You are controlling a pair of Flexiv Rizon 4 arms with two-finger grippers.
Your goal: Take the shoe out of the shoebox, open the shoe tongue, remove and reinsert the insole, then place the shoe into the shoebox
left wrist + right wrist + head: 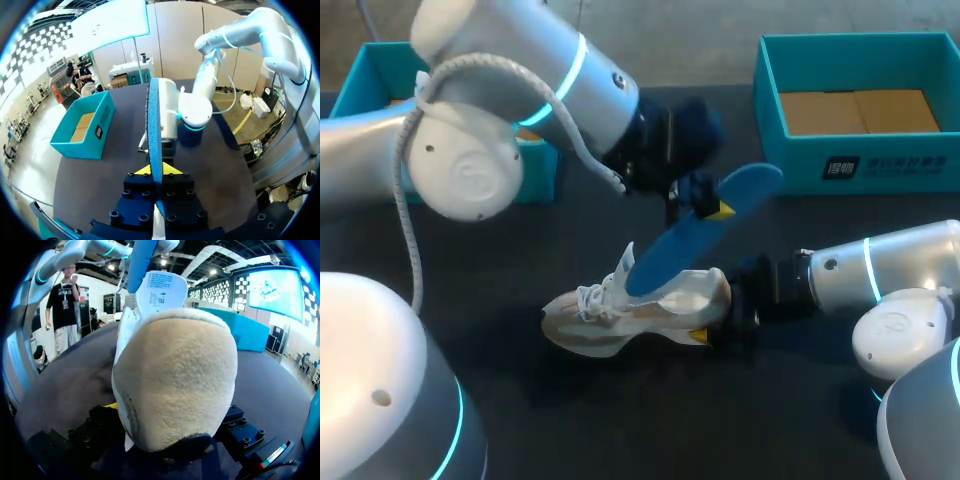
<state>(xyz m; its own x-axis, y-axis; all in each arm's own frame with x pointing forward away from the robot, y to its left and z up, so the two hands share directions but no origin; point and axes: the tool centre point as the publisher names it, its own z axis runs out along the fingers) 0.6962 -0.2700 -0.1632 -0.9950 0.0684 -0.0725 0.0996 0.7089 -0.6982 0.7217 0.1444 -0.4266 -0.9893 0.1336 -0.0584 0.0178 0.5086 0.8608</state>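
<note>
Shoe (640,305): cream-white, beige panels, white laces. Insole (690,235) above shoe: solid blue. Shoebox (800,160) beyond shoe: teal walls, brown cardboard floor. Table (620,420) under shoe: plain black. Fingertip (698,336) at shoe heel: yellow.

Print on the shoebox (848,168) and the shoe tongue (161,281) seems illegible.

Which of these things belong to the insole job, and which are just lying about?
Job: shoe, insole, left gripper, right gripper, shoebox at far right.
Lying about: second teal box behind the left arm.
</note>
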